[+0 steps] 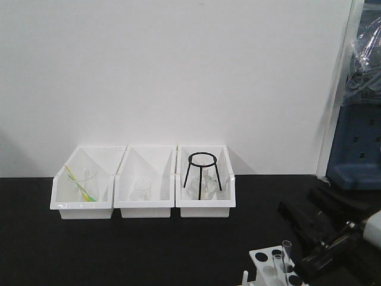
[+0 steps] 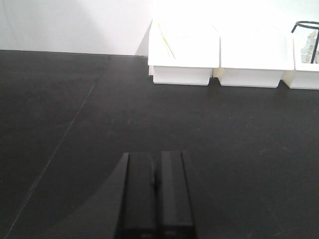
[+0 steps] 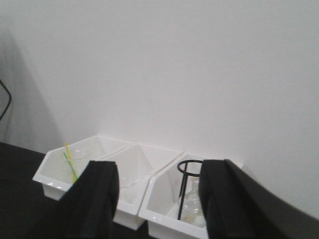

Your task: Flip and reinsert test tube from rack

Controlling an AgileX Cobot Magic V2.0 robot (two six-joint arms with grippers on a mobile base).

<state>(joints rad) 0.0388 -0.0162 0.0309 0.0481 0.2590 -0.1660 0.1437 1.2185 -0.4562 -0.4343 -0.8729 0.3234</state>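
Note:
The white rack [image 1: 262, 258] sits at the bottom right edge of the front view, partly cut off. Two clear test tubes stand upright in it, a taller one [image 1: 287, 252] and a shorter one [image 1: 277, 263]. My right gripper [image 1: 299, 204] hovers just right of and behind the rack. In the right wrist view it [image 3: 158, 172] is open and holds nothing; the rack is out of that view. My left gripper [image 2: 156, 160] is shut and empty, low over the black table [image 2: 75, 114], and does not show in the front view.
Three white bins stand in a row against the back wall. The left bin [image 1: 83, 205] holds a beaker with yellow and green sticks, the middle bin [image 1: 144, 205] a small beaker, the right bin [image 1: 205, 205] a flask under a black wire tripod [image 1: 202, 170]. A blue unit [image 1: 357, 149] is at the far right.

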